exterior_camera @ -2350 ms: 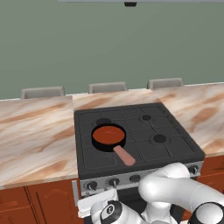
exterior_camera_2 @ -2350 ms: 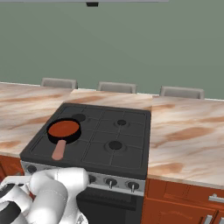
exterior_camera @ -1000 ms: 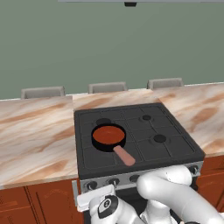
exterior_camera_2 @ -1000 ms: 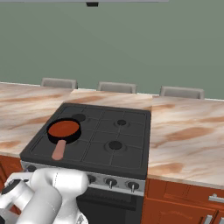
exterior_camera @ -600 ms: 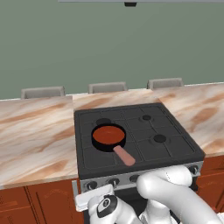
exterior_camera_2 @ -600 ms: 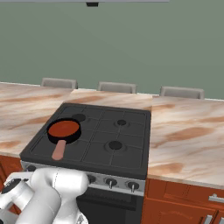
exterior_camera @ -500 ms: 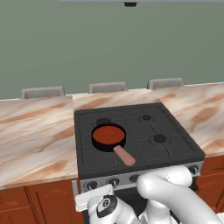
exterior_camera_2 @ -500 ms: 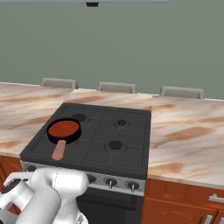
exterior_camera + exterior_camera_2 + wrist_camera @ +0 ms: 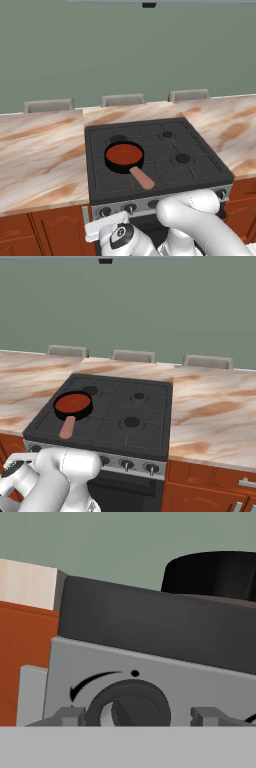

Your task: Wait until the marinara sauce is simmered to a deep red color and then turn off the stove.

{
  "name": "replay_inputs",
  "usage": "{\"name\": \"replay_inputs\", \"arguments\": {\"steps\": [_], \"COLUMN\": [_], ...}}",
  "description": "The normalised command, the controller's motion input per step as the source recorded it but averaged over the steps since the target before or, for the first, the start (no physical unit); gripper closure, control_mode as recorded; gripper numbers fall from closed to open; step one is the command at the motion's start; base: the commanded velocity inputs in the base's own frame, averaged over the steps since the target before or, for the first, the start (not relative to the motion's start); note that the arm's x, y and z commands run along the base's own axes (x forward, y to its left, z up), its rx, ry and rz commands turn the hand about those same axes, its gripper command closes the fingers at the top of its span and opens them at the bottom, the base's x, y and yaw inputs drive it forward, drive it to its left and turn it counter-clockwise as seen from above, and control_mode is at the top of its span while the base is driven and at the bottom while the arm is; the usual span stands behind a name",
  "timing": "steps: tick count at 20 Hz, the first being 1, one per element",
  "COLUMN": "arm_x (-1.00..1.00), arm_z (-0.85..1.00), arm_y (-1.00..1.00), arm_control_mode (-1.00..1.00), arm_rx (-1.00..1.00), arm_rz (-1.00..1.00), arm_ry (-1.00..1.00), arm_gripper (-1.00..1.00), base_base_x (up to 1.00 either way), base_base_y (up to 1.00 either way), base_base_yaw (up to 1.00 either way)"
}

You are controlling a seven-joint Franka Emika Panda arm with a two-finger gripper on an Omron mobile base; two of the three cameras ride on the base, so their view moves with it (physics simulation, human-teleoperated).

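Deep red sauce (image 9: 124, 154) fills a small black pan on the front-left burner of the black stove (image 9: 200, 167) with a silver knob panel

Pan (image 9: 124, 156) w/ marinara sauce (image 9: 124, 153) on stove (image 9: 200, 165) front-left burner.

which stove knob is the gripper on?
The leftmost knob on the stove front panel, below the corner nearest the pan. It sits between the gripper fingers in the hand view; the other knobs run off to its right.

Grey-green wall (image 9: 125, 55) behind marbled tan countertop (image 9: 40, 150), reddish-brown cabinets (image 9: 210, 491) below
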Motion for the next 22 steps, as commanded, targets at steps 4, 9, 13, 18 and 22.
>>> {"name": "replay_inputs", "arguments": {"steps": [4,9,13,18,22], "arm_x": [0.02,0.02,0.05,0.02,0.09], "arm_z": [-0.17,-0.13,-0.13,-0.09,-0.04], "arm_y": [0.00,0.00,0.00,0.00,0.00], "arm_control_mode": [-1.00,-1.00,-1.00,-1.00,-1.00], "arm_rx": [0.00,0.00,0.00,0.00,0.00], "arm_rz": [0.00,0.00,0.00,0.00,0.00], "arm_ry": [0.00,0.00,0.00,0.00,0.00], "arm_gripper": [-1.00,-1.00,-1.00,-1.00,-1.00], "base_base_x": [0.00,0.00,0.00,0.00,0.00], "base_base_y": [0.00,0.00,0.00,0.00,0.00], "base_base_yaw": [0.00,0.00,0.00,0.00,0.00]}}
